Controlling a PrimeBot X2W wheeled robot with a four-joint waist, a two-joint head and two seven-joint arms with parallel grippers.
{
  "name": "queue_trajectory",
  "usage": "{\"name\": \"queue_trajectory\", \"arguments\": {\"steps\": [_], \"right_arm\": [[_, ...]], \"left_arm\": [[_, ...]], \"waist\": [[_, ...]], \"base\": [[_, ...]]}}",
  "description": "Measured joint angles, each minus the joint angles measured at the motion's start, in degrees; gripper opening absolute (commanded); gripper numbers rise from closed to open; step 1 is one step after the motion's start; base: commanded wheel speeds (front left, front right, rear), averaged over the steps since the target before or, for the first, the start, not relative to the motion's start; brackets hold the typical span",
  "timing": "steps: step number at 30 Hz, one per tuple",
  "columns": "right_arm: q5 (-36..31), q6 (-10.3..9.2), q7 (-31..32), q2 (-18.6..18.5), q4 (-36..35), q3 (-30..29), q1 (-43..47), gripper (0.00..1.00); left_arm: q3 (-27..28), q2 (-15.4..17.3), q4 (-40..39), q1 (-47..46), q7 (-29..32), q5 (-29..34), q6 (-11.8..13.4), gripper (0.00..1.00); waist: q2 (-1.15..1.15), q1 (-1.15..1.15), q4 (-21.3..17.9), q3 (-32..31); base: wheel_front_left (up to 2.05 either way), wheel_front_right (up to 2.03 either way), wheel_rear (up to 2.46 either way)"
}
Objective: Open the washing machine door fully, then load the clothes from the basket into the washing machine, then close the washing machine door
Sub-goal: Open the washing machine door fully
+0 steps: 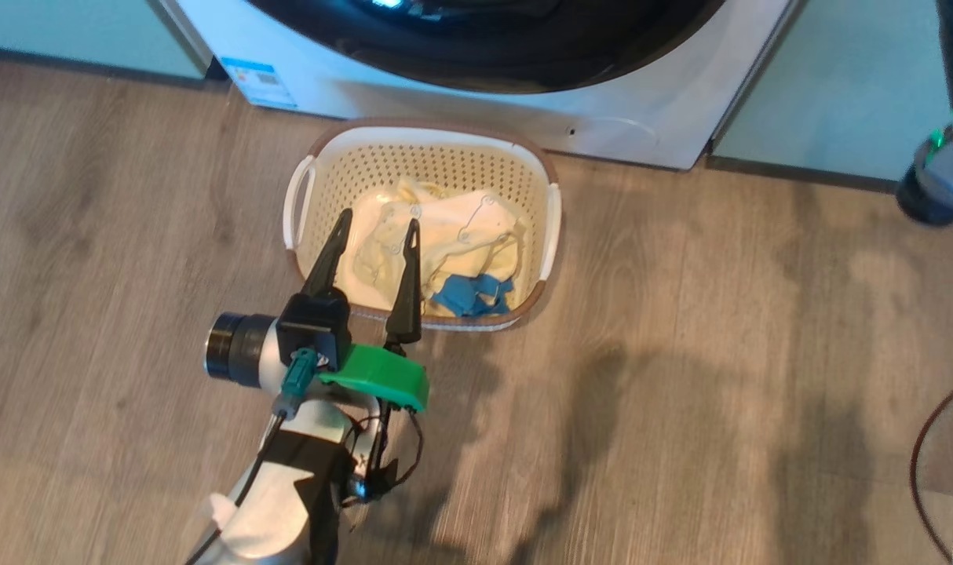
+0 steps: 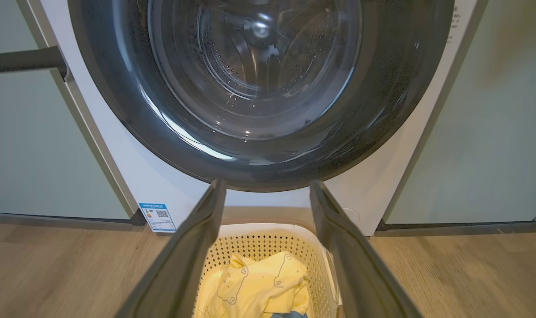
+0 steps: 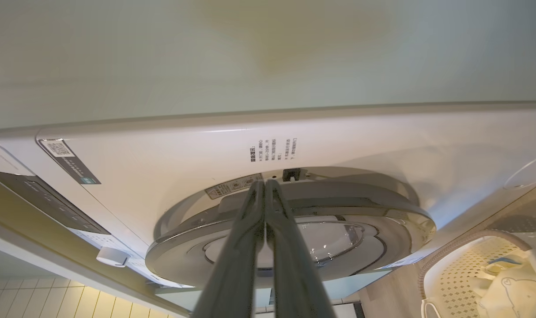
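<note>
Opening the door (image 3: 360, 207) is your step: right gripper (image 3: 264, 183) pinched closed at its edge, left gripper (image 1: 377, 220) spread, swing it wide

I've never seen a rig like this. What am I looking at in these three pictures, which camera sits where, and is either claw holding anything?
This is a wheeled robot with two arms, each ending in a gripper with two long dark fingers. The head view looks down from the robot's head at a wooden floor, where a cream basket of pale yellow and blue clothes stands before a white washing machine. The left gripper hangs over the basket, fingers spread, holding nothing. The left wrist view looks along that gripper's fingers at the washing machine door, a black ring around clear glass. The right wrist view rides the other arm and is tilted, so the machine looks sideways. There the right gripper has its fingers pressed together, empty, tips at the door's rim.
</note>
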Motion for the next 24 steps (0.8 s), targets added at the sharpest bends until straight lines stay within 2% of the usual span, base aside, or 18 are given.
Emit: {"name": "queue_trajectory", "arguments": {"steps": [13,24], "right_arm": [[-3.7,-0.01,2.4,-1.9,8.1,4.2,-16.1,0.0],[-7.1,-0.01,3.4,-2.2,15.4,7.1,-23.3,0.0]], "left_arm": [[-3.0,-0.2,-1.5,-3.1,-0.1,-1.7,1.7,1.0],[-6.2,-0.2,-1.7,-4.7,-0.1,-3.2,2.4,1.0]], "waist": [[0.0,0.0,4.3,5.2],[0.0,-0.01,6.9,7.1]], "base": [[0.0,0.0,0.0],[0.0,0.0,0.0]]}}
